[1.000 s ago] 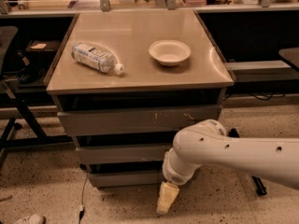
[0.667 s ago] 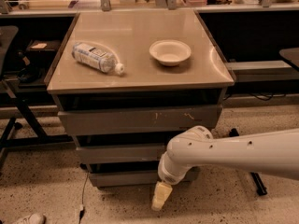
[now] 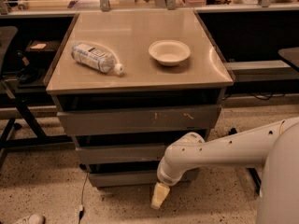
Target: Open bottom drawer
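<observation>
The cabinet has three plain grey drawer fronts under a beige top. The bottom drawer (image 3: 124, 178) is the lowest and shortest front, just above the floor. The middle front (image 3: 119, 153) and the wide top front (image 3: 135, 120) with pale scratch marks sit above it. My white arm reaches in from the right, and its wrist covers the bottom drawer's right end. My gripper (image 3: 159, 196) hangs down from the wrist, pale yellow, just below and in front of the bottom drawer's lower edge, close to the floor.
A plastic bottle (image 3: 96, 58) lies on its side and a white bowl (image 3: 169, 52) stands on the cabinet top. A dark cable (image 3: 82, 200) runs on the speckled floor at the left. A chair base (image 3: 14, 120) stands at the left, benches behind.
My arm has swung left and lower across the cabinet's front, so the gripper sits further left under the bottom drawer. The drawers have not moved.
</observation>
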Robot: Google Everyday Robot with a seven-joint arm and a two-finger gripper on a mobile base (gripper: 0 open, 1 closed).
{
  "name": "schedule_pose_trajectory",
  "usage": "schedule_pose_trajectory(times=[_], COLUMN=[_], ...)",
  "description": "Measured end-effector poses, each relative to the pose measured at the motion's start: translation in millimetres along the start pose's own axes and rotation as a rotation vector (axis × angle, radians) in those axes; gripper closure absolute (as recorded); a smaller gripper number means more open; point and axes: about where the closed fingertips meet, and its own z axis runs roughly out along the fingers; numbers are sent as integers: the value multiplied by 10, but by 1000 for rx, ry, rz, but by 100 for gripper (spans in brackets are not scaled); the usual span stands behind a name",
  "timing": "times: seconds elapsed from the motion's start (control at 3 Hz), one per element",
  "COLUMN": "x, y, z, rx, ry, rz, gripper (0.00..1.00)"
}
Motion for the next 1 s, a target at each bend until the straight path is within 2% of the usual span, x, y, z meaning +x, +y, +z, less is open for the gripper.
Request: schedule_pose_trajectory(times=[0.33,0.67,1.0], x=[44,150,285], y=[31,-73,-243], z=[333,880,1281], rx=[-27,-32,-18], ry=[-1,7,18], rz=[9,48,101], gripper=[0,0,0])
